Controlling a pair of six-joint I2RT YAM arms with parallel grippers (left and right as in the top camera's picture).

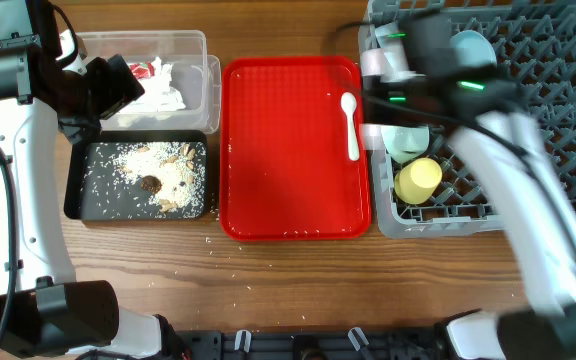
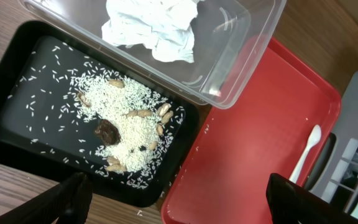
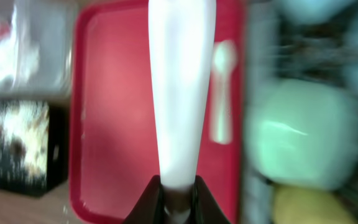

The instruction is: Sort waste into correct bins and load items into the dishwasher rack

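The tray [image 1: 288, 190] lies in the middle of the table [image 1: 268, 270], with a spoon [image 1: 350, 125] on its right side. Left of it, a box [image 1: 193, 40] holding paper [image 1: 163, 90] stands behind a pan [image 1: 80, 195] holding rice [image 1: 158, 160]. Right of the tray, the rack [image 1: 558, 110] holds cups [image 1: 418, 180].

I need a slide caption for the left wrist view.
Open left gripper above black tray of rice scraps, clear plastic bin with crumpled white paper, red tray with white plastic spoon.
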